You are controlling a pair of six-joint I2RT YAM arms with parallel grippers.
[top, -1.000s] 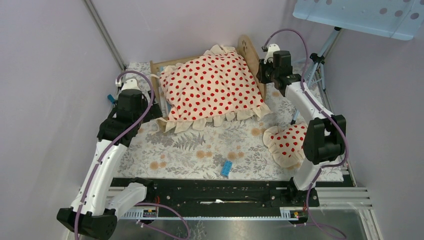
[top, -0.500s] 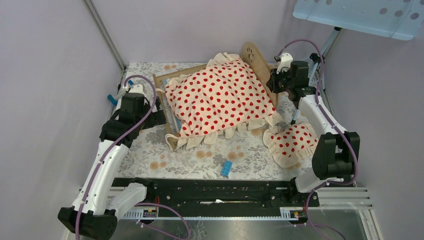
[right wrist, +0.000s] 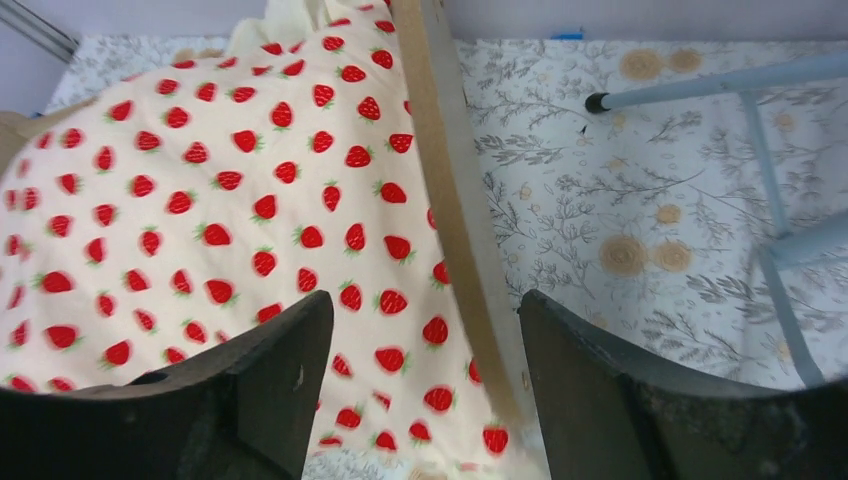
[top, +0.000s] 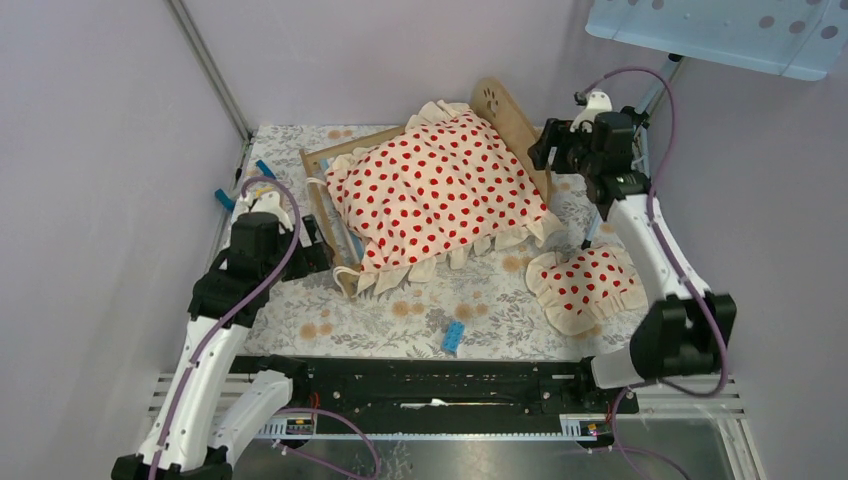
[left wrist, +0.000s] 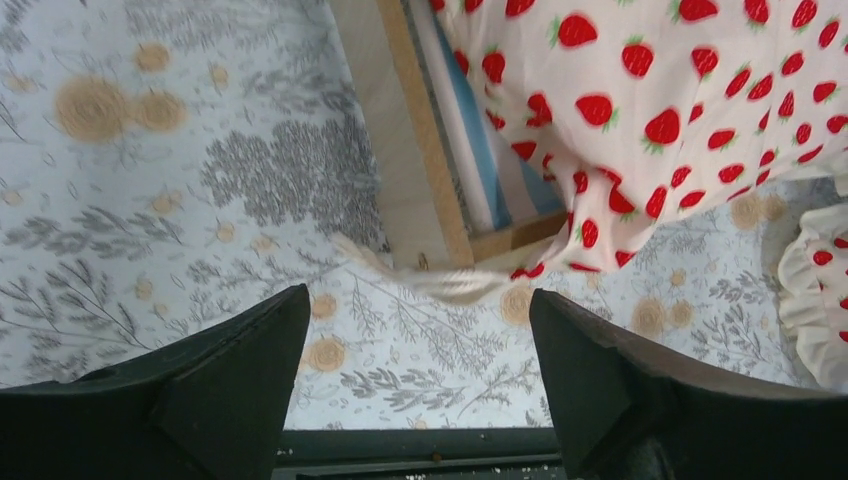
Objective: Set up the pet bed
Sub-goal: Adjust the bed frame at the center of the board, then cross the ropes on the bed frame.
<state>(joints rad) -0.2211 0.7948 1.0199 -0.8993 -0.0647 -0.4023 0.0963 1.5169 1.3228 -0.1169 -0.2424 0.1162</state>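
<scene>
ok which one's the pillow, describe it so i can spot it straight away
Start at the wooden bed at the back of the flowered table cover. Just right of its near end, beside the right arm, the pillow lies flat on the cover. It has the same red spots and frill as the blanket on the bed, but is far smaller.

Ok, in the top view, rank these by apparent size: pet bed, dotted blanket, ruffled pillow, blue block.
1. The pet bed and the dotted blanket look about alike. The blanket hides most of the bed, so I can't rank them.
2. The ruffled pillow.
3. The blue block, the smallest.
</scene>
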